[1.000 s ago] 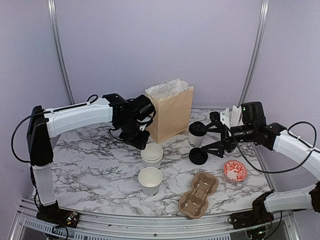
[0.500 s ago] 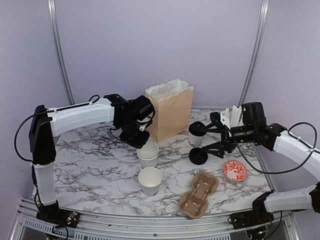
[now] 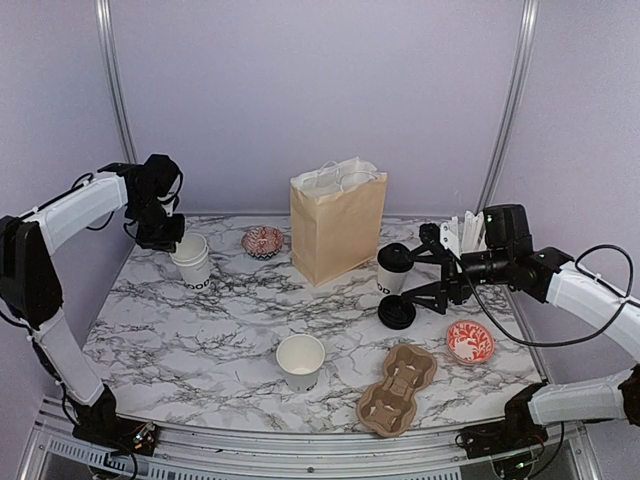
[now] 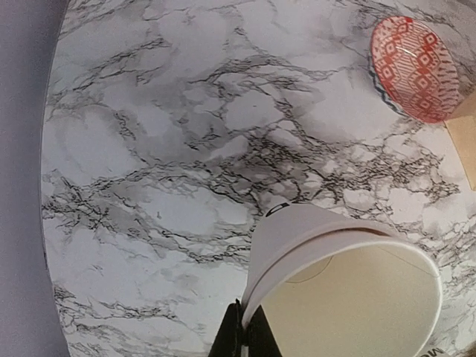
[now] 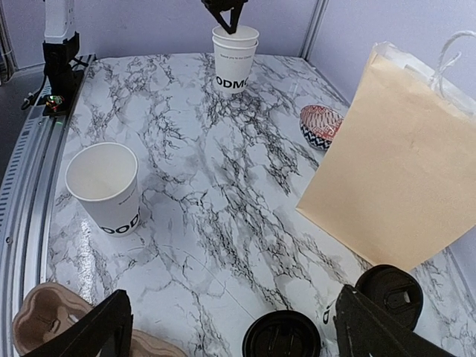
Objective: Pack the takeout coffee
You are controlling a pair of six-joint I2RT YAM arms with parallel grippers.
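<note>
Under lilac walls and two metal posts, a grey-veined marble table (image 3: 190,330) is carrying everything. At ten o'clock the left gripper (image 3: 178,240) is pinching, jaws pressed together, the rim of a stack of two cups (image 3: 193,262); these are showing white tapered sides, open mouths and black lettering near the base. At six o'clock a single open cup (image 3: 300,362) is standing alone. At three o'clock the right gripper (image 3: 415,275) is hovering, jaws spread wide, beside a lidded cup (image 3: 392,270) and a loose black lid (image 3: 397,313). A brown paper bag (image 3: 338,225) is standing at twelve o'clock.
</note>
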